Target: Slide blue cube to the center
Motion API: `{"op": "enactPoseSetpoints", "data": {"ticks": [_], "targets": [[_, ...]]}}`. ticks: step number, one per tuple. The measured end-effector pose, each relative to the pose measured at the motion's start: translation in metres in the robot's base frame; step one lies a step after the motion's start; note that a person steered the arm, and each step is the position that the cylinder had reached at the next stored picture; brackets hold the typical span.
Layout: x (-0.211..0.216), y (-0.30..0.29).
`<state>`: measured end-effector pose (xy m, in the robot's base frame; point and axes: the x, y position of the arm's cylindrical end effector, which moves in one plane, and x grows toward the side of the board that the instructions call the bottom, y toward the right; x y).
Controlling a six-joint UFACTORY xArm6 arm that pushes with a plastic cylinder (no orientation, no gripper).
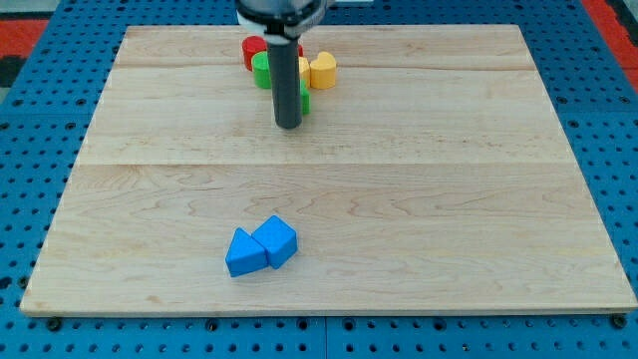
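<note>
The blue cube (276,240) lies on the wooden board (449,199) toward the view's bottom, left of the middle. A blue triangular block (243,253) touches its left side. My tip (288,124) rests on the board in the upper middle, well above the two blue blocks and just below a cluster of blocks.
A cluster sits near the board's top edge, partly hidden by the rod: a red block (254,50), a green block (262,71), a yellow heart-shaped block (322,70) and a sliver of green (305,101) right of the rod. Blue pegboard (30,199) surrounds the board.
</note>
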<state>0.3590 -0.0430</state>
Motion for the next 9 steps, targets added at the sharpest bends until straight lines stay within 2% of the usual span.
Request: {"op": "enactPoseSetpoints", "data": {"ticks": [1, 2, 3, 4, 6, 7, 9], "targets": [[0.0, 0.01], [0.051, 0.084], [0.157, 0.138], [0.254, 0.124], [0.26, -0.004], [0.253, -0.016], [0.165, -0.018]]}}
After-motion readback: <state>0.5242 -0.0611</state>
